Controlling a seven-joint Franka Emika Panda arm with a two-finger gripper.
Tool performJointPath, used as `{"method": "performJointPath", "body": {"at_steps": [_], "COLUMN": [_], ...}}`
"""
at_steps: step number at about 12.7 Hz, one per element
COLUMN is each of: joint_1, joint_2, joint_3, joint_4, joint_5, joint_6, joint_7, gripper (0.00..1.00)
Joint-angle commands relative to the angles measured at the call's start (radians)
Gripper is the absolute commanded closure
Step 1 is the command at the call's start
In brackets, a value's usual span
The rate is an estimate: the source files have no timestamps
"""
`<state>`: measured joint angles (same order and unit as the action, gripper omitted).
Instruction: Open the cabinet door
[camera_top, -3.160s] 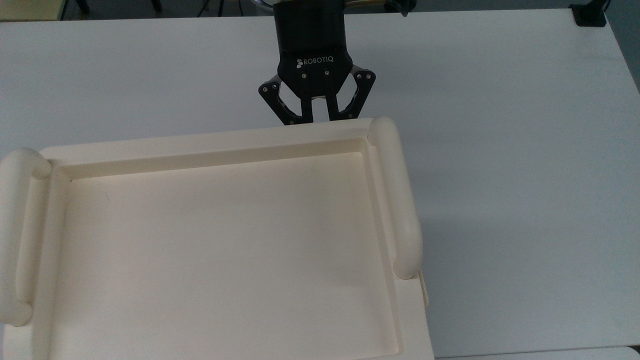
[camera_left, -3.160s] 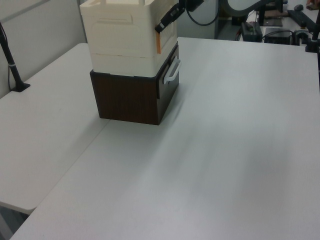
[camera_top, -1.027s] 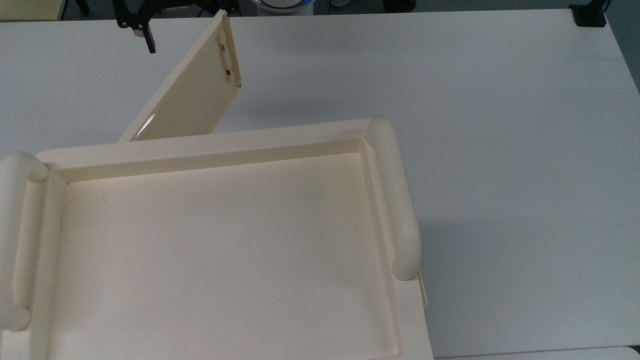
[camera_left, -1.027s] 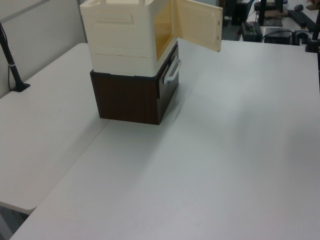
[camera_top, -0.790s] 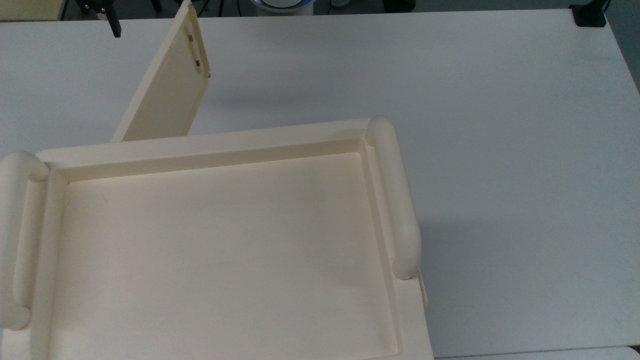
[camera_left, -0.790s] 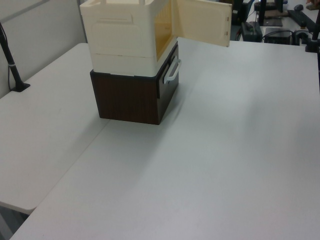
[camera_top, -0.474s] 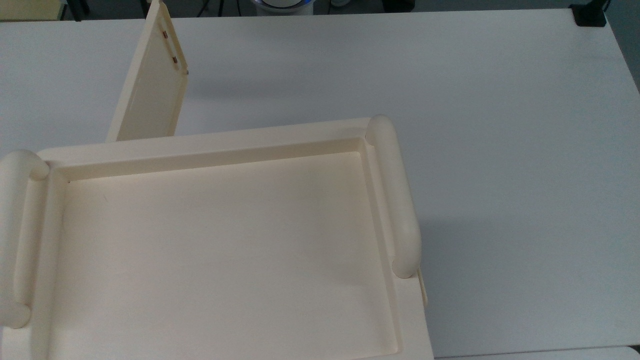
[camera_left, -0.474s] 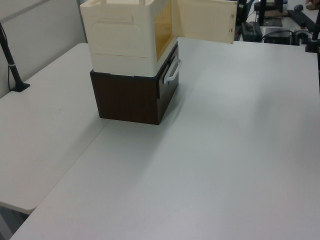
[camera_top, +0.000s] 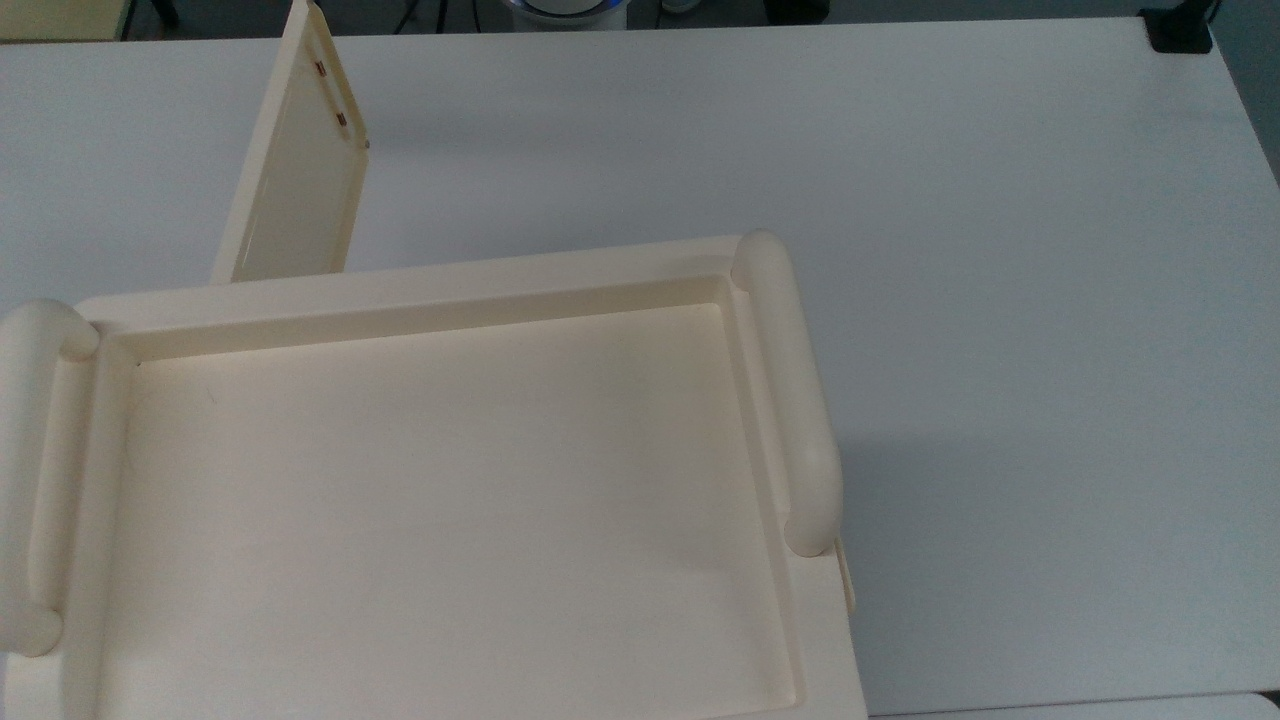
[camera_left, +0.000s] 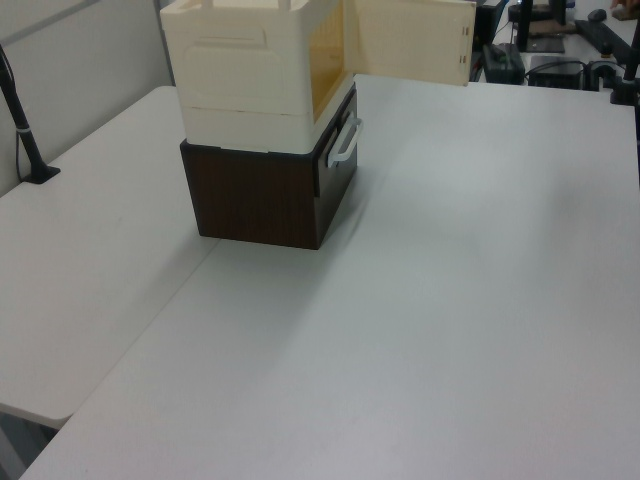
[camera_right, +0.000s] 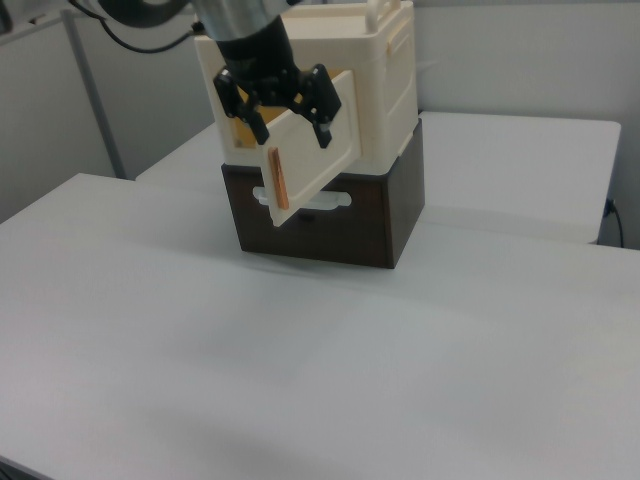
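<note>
While swung open, the cabinet door (camera_right: 312, 150) sits just below the spread claw (camera_right: 293, 131).

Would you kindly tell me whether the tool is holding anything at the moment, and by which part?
Nothing is held: the tool hangs open, fingers spread, and the cabinet door stands open.

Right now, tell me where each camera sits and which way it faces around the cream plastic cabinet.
Top view: overhead, looking straight down on the large cream plastic cabinet's tray top and the flat cream cabinet door, swung out.
Left view: raised above the white table, facing the cabinet's side and open front.
Right view: lower, facing the door's edge; the black two-finger gripper, open, shows.
Shared: left and right views both show the dark brown box under the cabinet.
</note>
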<state>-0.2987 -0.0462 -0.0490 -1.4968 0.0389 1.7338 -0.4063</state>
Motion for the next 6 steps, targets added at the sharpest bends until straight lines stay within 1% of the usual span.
{"method": "performJointPath", "body": {"at_steps": [1, 2, 3, 5, 6], "joint_1": [0.041, 0.090, 0.117, 0.196, 0.238], "joint_2": [-0.050, -0.052, -0.052, -0.049, -0.044], "joint_3": [0.001, -0.008, -0.009, -0.011, -0.011], "joint_4": [-0.010, -0.013, -0.014, -0.029, -0.045], "joint_5": [0.010, 0.009, 0.009, 0.009, 0.009], "joint_6": [-0.097, -0.126, -0.141, -0.140, -0.138], "joint_7": [0.021, 0.079, 0.130, 0.229, 0.253], "gripper": [0.00, 0.00, 0.00, 0.00, 0.00]}}
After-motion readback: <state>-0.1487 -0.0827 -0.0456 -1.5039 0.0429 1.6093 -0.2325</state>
